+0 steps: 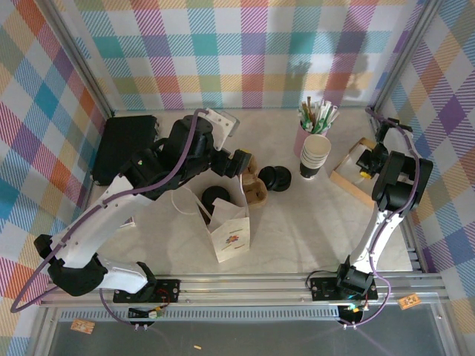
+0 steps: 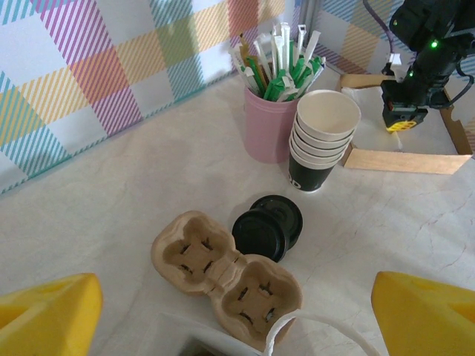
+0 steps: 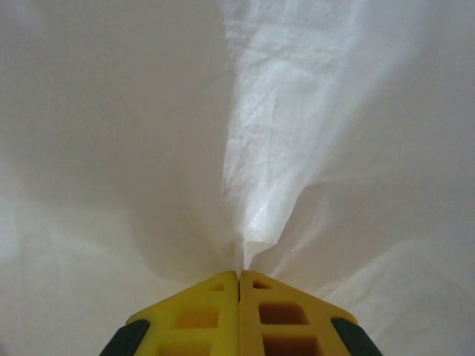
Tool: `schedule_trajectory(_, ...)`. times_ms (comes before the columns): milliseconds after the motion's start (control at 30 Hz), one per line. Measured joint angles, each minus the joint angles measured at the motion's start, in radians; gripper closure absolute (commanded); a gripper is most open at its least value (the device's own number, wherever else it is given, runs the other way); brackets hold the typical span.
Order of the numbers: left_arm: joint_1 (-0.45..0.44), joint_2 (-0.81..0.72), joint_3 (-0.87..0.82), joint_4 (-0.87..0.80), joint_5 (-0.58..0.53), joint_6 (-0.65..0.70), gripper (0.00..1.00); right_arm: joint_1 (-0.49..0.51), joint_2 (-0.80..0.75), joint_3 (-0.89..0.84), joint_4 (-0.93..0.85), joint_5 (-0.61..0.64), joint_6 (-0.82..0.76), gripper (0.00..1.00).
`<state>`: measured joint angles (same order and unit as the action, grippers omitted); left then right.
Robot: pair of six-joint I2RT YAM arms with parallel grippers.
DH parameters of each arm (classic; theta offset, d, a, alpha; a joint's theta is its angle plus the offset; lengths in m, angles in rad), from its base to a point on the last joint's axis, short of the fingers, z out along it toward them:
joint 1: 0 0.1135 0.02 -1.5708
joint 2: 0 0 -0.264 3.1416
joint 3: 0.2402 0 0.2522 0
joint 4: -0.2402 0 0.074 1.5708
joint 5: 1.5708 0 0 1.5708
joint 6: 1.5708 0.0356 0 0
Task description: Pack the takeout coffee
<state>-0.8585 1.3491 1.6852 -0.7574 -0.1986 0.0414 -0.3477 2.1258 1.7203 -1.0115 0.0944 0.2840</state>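
A round black lid (image 1: pixel 217 196), which I take for the takeout coffee, shows in the open mouth of the white paper bag (image 1: pixel 230 230); the bag's walls hide its cup. My left gripper (image 1: pixel 241 163) hovers open just behind the bag, over a cardboard cup carrier (image 2: pixel 223 274), its yellow fingertips (image 2: pixel 48 311) wide apart with nothing between them. At the right, my right gripper (image 3: pixel 239 278) is down in a wooden tray (image 1: pixel 355 182), shut on a pinched fold of white napkin (image 3: pixel 297 133).
A pink cup of straws (image 1: pixel 315 119) and a stack of lidless paper cups (image 1: pixel 315 156) stand at the back. Two loose black lids (image 1: pixel 274 178) lie beside the carrier. A black box (image 1: pixel 126 144) sits at the back left.
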Motion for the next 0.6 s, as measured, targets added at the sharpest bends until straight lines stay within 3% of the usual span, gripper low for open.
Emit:
schedule_trajectory(333, 0.003, 0.0, 0.0, 0.006, 0.0, 0.0, 0.07, 0.0, -0.344, -0.043, 0.036, -0.011, -0.021, 1.0)
schedule_trajectory(600, 0.003, 0.0, 0.0, 0.017, 0.0, -0.011, 0.07, 0.0, -0.456, -0.176, 0.157, -0.175, -0.017, 1.0)
